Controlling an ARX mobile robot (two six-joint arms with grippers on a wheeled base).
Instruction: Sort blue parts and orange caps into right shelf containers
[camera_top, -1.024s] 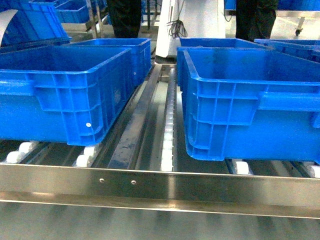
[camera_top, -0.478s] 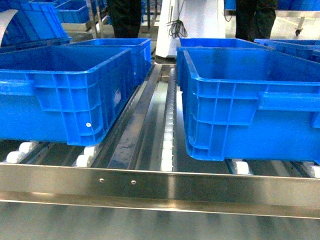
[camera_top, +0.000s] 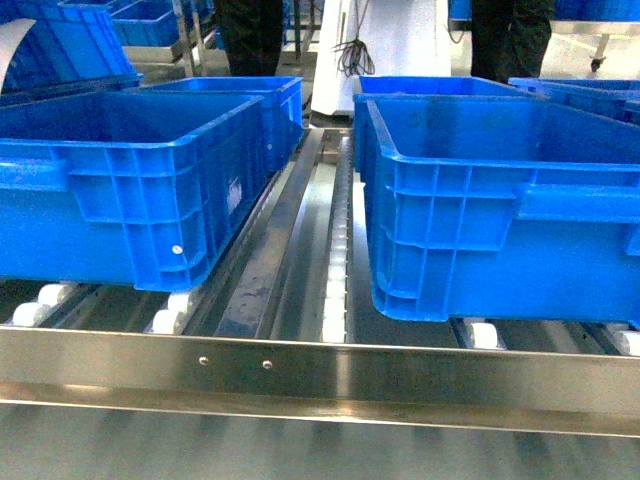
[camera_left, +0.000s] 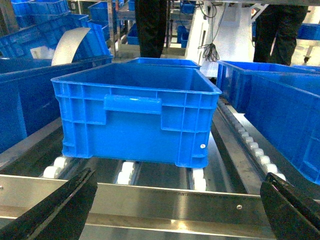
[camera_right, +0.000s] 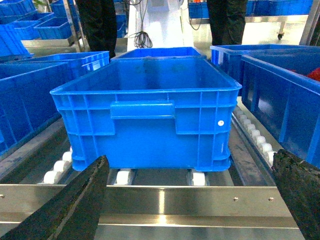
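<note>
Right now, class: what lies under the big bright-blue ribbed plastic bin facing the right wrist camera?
Under the big bright-blue ribbed plastic bin, small white rollers carry its front edge, behind the steel front rail. Further back, the bin's own base hides everything.

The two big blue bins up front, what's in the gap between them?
In the head view, between the left bin and the right bin runs bare steel shelf with a row of small white rollers. No parts or caps.
</note>
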